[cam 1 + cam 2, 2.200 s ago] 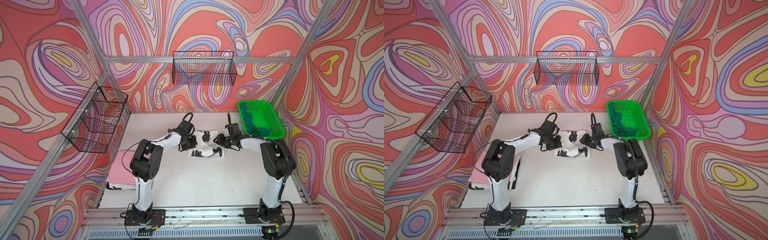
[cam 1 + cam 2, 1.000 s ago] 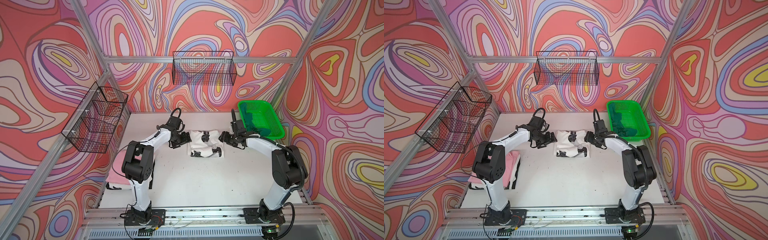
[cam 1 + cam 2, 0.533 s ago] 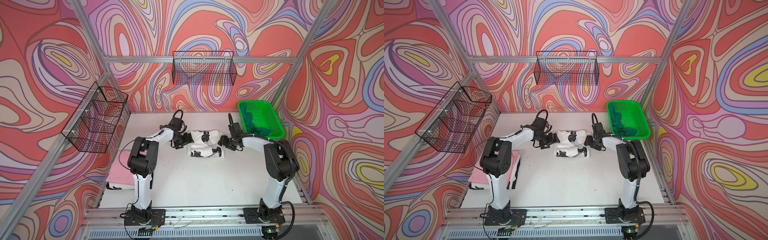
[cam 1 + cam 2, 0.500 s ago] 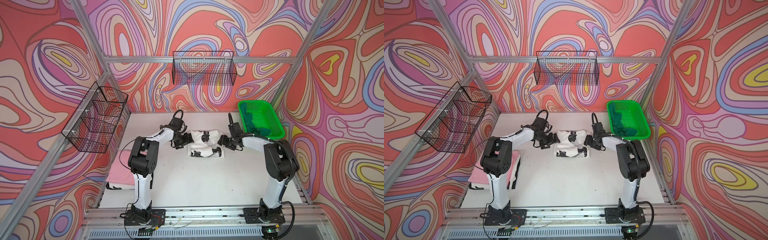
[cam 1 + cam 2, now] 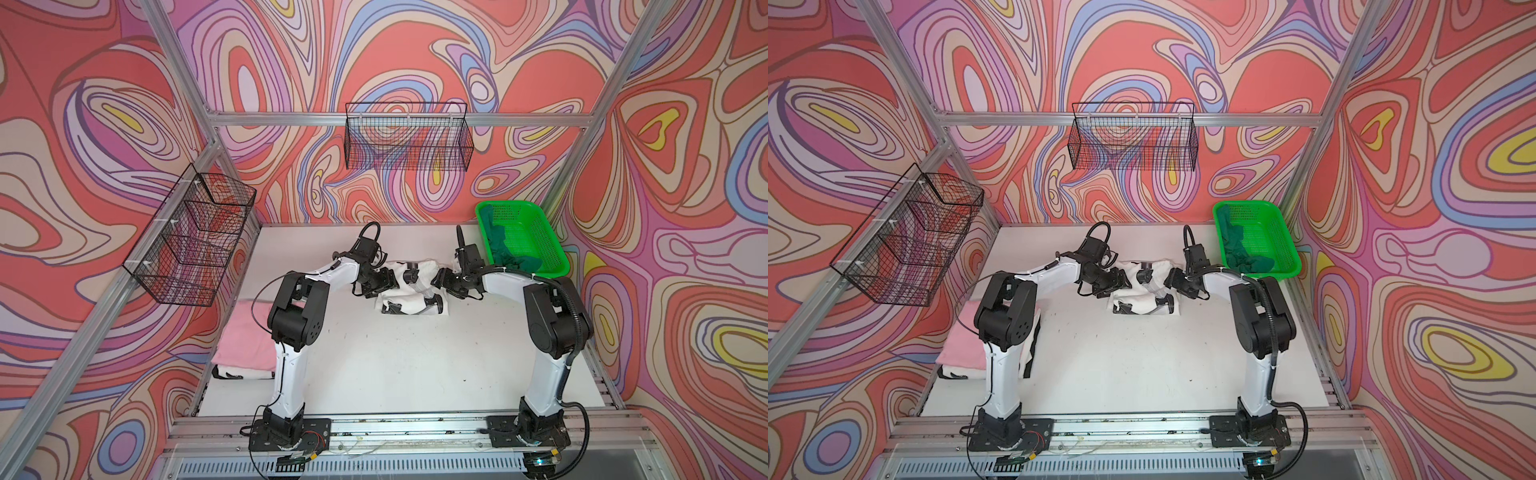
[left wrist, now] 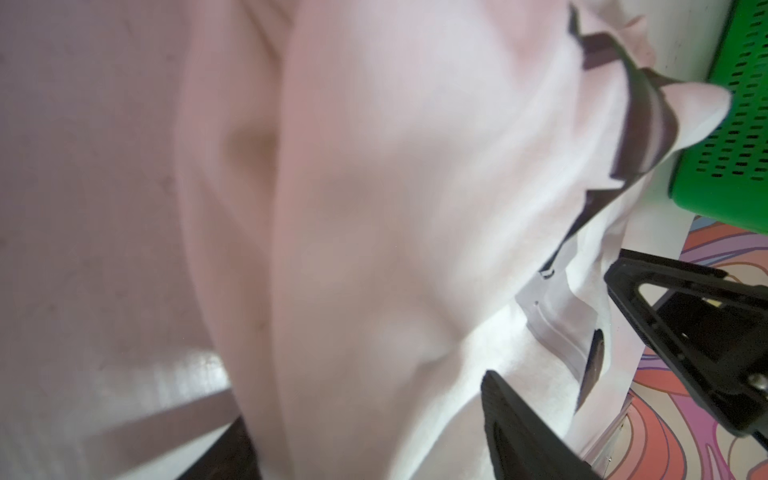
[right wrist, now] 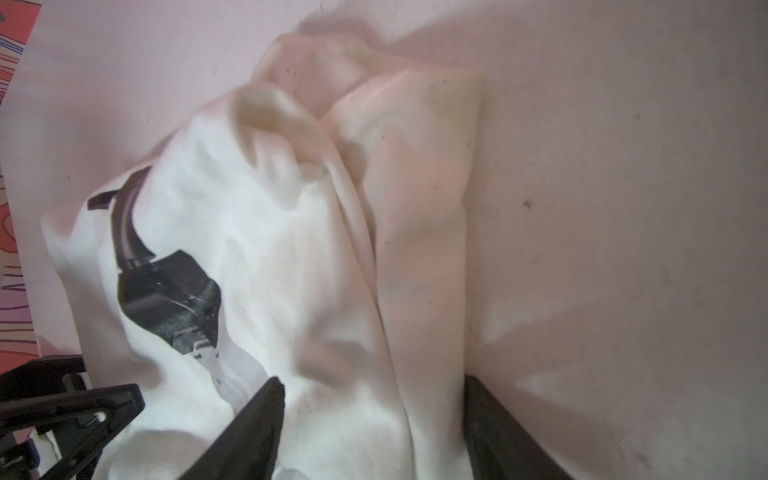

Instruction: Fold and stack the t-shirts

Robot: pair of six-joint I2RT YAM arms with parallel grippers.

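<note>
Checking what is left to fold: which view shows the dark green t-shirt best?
The top views: both show the dark green t-shirt lying crumpled in the green basket, seen from above. The left wrist view catches only the basket's outer wall, not the shirt; the right wrist view shows neither.

White t-shirt [image 5: 411,306] bunched centrally — pink t-shirt [image 5: 245,336] folded left, dark green t-shirt [image 5: 511,258] heaped right.

white shirt [image 5: 409,293] fills both jaw gaps, green basket [image 5: 538,232] near behind right jaws, bare table [image 5: 415,365] open toward the arm bases.
</note>
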